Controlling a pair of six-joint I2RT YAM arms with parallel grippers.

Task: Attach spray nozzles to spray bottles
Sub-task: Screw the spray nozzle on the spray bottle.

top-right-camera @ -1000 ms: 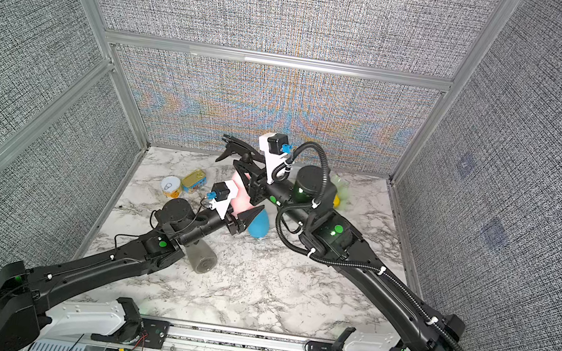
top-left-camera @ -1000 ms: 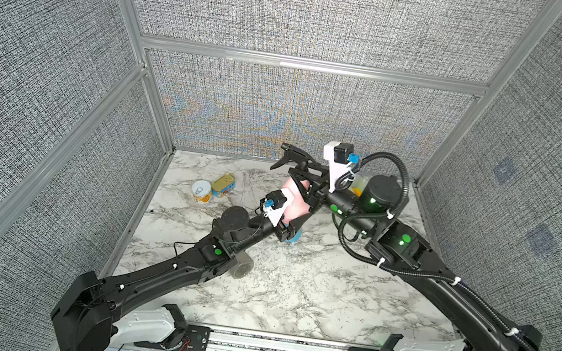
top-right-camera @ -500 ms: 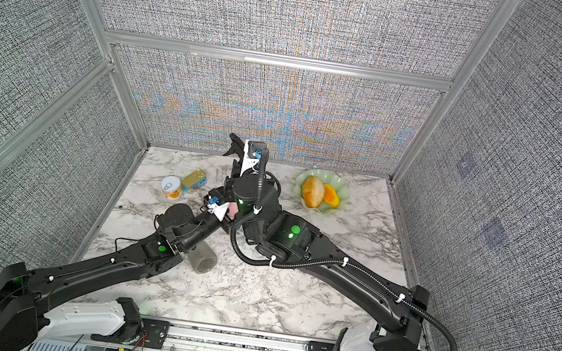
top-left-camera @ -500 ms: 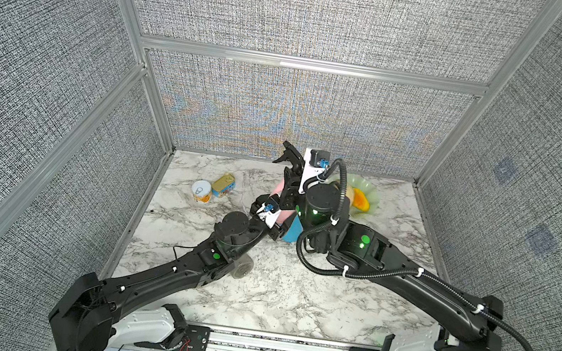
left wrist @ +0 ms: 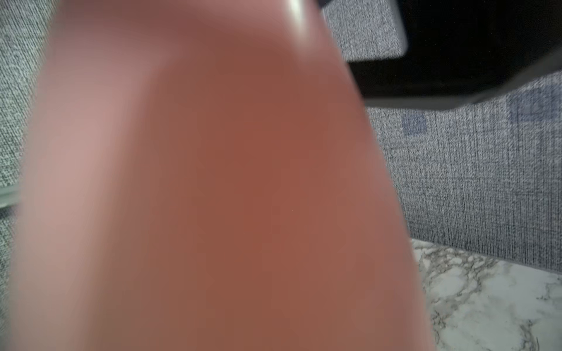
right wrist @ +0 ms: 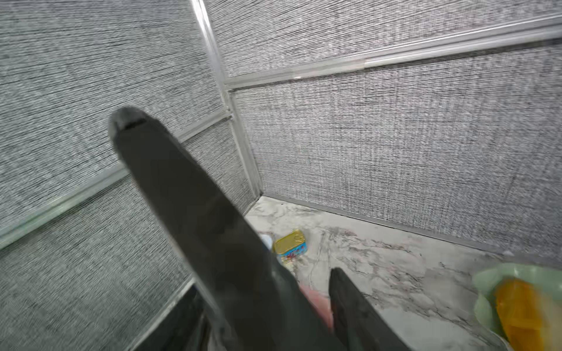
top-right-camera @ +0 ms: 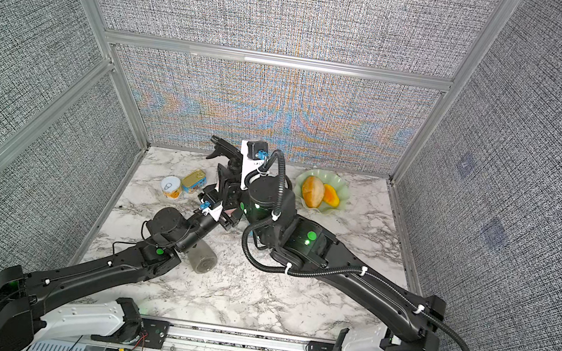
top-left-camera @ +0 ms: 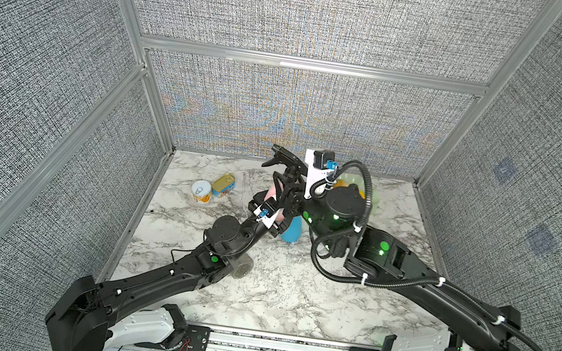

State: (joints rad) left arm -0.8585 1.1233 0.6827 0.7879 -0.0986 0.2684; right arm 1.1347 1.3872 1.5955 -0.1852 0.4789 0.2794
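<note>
Noted: left gripper (top-left-camera: 270, 216) clamps pink bottle (top-left-camera: 273, 191), tilted, aloft. At nozzle (top-left-camera: 283, 155) collar: right gripper (top-left-camera: 287, 186), partly open, any finger motion indiscernible. Risk: cross-threaded nozzle, falls off on release.

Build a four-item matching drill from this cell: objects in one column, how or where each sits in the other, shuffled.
Things
1. pink spray bottle
2. smoky grey bottle
3. round tin can
4. green bowl

States
A. lying on its side by the left arm
B. holds orange fruit
C. topped by the black spray nozzle
D. stands next to the rectangular yellow tin

Pairs: 1-C, 2-A, 3-D, 4-B
</note>
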